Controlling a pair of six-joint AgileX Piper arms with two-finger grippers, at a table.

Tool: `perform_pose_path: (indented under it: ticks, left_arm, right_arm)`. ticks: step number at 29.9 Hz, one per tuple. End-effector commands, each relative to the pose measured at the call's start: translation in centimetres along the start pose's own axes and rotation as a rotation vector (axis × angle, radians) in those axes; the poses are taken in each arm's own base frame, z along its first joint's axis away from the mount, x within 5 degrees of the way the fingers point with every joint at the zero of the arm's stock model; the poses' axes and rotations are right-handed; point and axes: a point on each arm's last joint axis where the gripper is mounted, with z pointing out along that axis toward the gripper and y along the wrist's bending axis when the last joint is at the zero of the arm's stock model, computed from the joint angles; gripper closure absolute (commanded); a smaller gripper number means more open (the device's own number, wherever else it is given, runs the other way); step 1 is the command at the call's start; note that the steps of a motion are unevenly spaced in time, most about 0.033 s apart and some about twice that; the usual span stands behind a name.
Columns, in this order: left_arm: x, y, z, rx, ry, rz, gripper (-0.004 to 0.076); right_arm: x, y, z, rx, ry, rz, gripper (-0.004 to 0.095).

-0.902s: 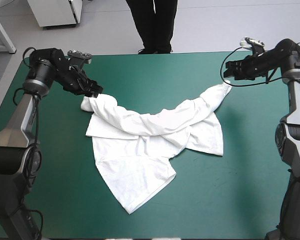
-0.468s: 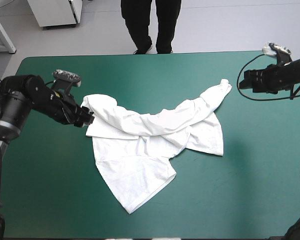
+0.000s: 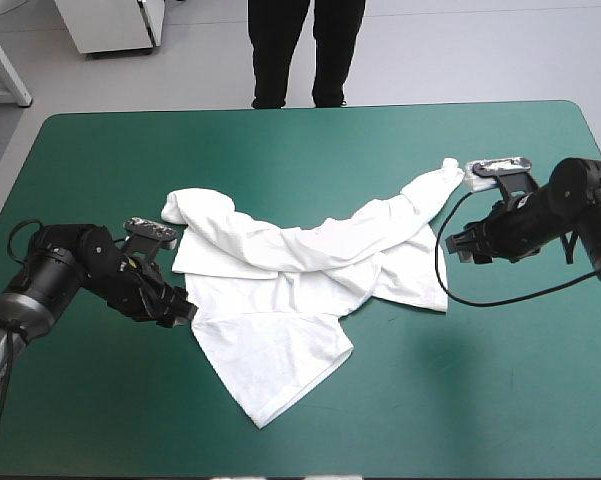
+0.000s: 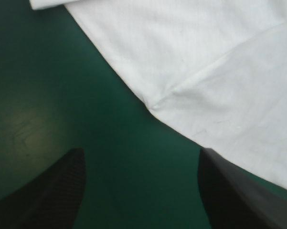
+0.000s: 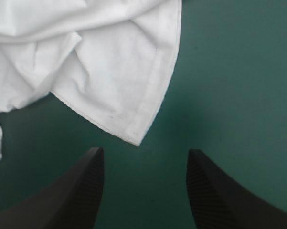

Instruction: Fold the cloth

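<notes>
The T-shirt (image 3: 270, 340) lies rumpled on the teal-green surface (image 3: 460, 400). Left jaws stand apart at its left edge; right jaws, also apart, beside its right corner.

White T-shirt (image 3: 270, 350), crumpled and only partly spread, near the middle of the teal-green cover (image 3: 310, 150).
Its lower part lies flat, ending in a corner toward the near edge. Across its far side runs a bunched, wrinkled band, rolled at the left end and tapering toward the far right.
</notes>
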Motion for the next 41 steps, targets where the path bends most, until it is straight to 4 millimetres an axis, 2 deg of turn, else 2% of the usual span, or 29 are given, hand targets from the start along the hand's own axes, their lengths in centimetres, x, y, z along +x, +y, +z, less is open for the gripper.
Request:
perform_pose_path:
  ticks: [1, 5, 9, 14, 18, 23, 25, 29, 30, 34, 41]
  left_arm:
    - [-0.8, -0.7, -0.1, 0.007, -0.049, 0.016, 0.0237]
    - [-1.8, -0.9, 1.3, 0.006, -0.055, 0.052, 0.0244]
    - [-2.8, -1.1, 3.7, 0.017, -0.019, 0.061, 0.0247]
    - [-3.3, -0.7, 6.5, 0.032, 0.060, 0.045, 0.0246]
    - [-3.5, -0.5, 7.9, 0.042, 0.095, 0.034, 0.0259]
    - [-3.6, -0.4, 8.8, 0.052, 0.115, 0.023, 0.0379]
    - [-3.7, -0.5, 9.1, 0.064, 0.119, 0.016, 0.0467]
    - [-3.8, -0.8, 9.7, 0.119, 0.120, 0.058, 0.0707]
    - [-3.9, -0.9, 9.8, 0.124, 0.123, 0.053, 0.0744]
    - [-3.8, -0.9, 10.0, 0.129, 0.132, 0.068, 0.0744]
    - [-3.6, -1.0, 9.9, 0.139, 0.155, 0.070, 0.0744]
  right_arm:
    - [0.4, 0.6, -1.0, 0.084, -0.051, -0.025, 0.0416]
    - [0.7, 1.0, -0.6, 0.073, -0.041, -0.037, 0.0416]
    - [0.6, 1.0, -0.6, 0.072, -0.048, -0.036, 0.0417]
    - [0.6, 1.0, -0.6, 0.073, -0.052, -0.038, 0.0417]
    - [0.5, 1.0, -0.6, 0.074, -0.057, -0.038, 0.0416]
    - [0.3, 0.9, -0.2, 0.075, -0.061, -0.039, 0.0417]
    - [0.2, 0.8, 0.2, 0.071, -0.048, -0.038, 0.0417]
    - [-0.1, 1.4, 1.5, 0.052, -0.002, -0.077, 0.0416]
    - [-0.2, 1.7, 2.0, 0.045, 0.011, -0.090, 0.0416]
    - [-0.6, 2.4, 4.1, 0.025, 0.077, -0.120, 0.0416]
    - [-0.8, 1.8, 8.9, 0.001, 0.235, -0.101, 0.0416]
